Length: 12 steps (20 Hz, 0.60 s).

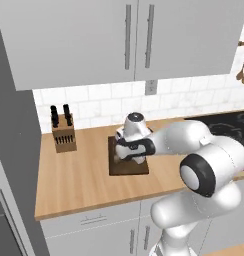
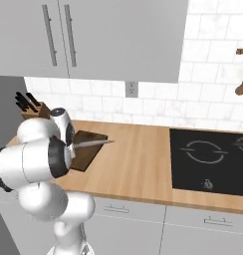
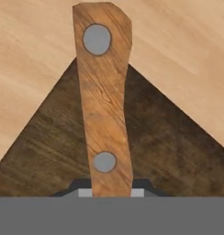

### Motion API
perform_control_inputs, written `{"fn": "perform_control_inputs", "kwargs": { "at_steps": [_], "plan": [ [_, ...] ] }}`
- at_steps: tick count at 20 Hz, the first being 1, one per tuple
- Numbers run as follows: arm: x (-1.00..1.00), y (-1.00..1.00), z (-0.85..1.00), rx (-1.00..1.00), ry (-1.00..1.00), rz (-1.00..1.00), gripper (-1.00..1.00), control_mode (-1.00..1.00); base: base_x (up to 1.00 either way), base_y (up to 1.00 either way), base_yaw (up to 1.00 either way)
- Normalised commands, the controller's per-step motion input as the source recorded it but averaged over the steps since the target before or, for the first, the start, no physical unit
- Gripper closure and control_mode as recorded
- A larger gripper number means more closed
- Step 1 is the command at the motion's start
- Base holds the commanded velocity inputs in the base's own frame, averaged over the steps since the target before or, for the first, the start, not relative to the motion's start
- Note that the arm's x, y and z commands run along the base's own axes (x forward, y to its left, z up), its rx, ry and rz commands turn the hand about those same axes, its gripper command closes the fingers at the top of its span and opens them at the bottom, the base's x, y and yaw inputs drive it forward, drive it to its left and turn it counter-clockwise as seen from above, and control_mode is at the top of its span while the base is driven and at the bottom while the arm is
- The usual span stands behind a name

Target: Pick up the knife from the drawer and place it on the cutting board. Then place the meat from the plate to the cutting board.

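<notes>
While the arm hangs over the dark rectangular cutting board (image 1: 125, 167), bare wooden tabletop (image 1: 74, 175) lies open around it. Rightward, the knife (image 2: 93, 144) blade juts level above the board's edge. Close-up, fingers (image 3: 112, 192) pinch the riveted grainy handle.

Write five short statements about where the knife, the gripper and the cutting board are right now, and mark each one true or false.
1. The gripper is shut on the knife, gripping its brown wooden handle. True.
2. The knife lies in an open drawer. False: it is held over the cutting board on the counter.
3. In the right base view the silver blade sticks out to the right past the arm, above the board. True.
4. The cutting board already has meat on it. False: no meat is visible on the parts of the board that show.
5. The knife block stands on the hob. False: it stands on the wooden counter near the wall, left of the board in the left base view.
</notes>
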Motion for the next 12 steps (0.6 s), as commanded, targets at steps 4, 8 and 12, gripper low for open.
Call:
{"fn": "perform_control_inputs", "kwargs": {
  "at_steps": [4, 8, 12],
  "plan": [
    [0.55, 0.0, -0.22, -0.28, 0.15, 0.38, 1.0, -1.0, 0.0, 0.0, 0.0],
    [0.03, -0.06, -0.07, -0.01, 0.0, 0.03, 1.0, -1.0, 0.0, 0.0, 0.0],
    [0.41, 0.0, -0.54, -0.09, 0.06, 0.0, 1.0, -1.0, 0.0, 0.0, 0.0]
  ]
}}
